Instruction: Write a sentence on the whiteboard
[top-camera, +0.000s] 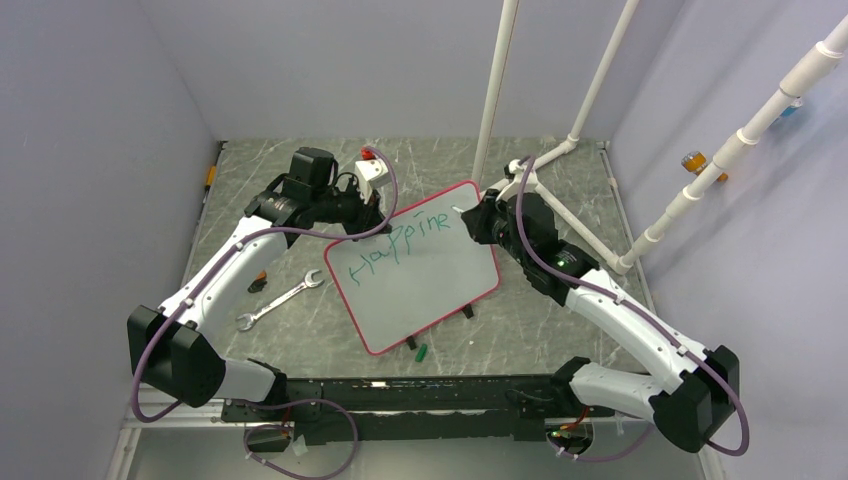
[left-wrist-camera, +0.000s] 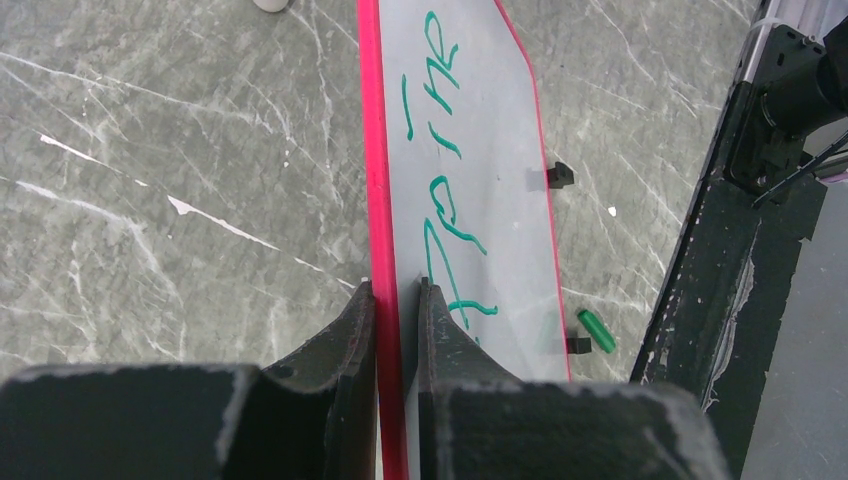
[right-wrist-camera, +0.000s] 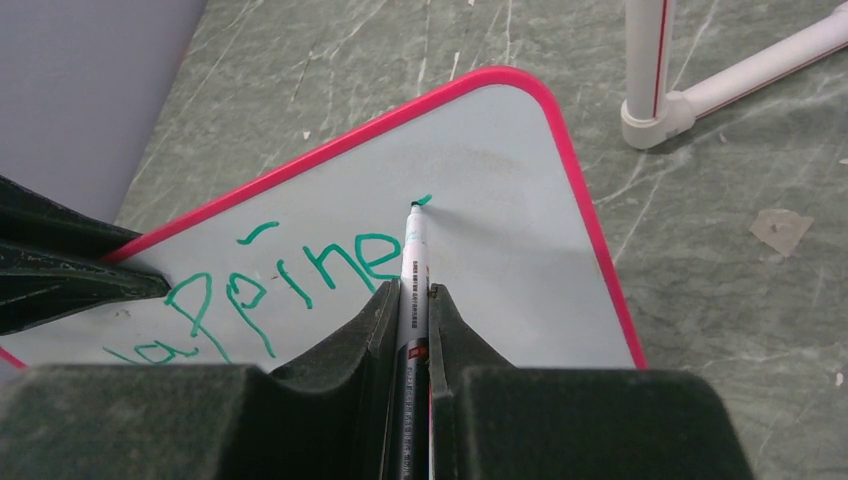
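The whiteboard (top-camera: 430, 290) lies near the middle of the tabletop (top-camera: 560, 320), turned so that one corner points to the near edge and another to the far right corner. The left claw (left-wrist-camera: 397, 290) is at the board's far left side, its two fingers pressed together on the red-pink frame. The right claw (right-wrist-camera: 413, 290) is over the far right corner of the board and is clamped on a white marker (right-wrist-camera: 413, 250). The marker's tip touches the white surface beside a small green stroke. The sentence (right-wrist-camera: 300, 275) is in green and reads "Happine", running along the far edge of the board from the left claw toward the marker. A wrench (top-camera: 282, 302) lies on the tabletop left of the board, apart from it. A small green cap (top-camera: 421, 351) lies just beside the board's near corner.
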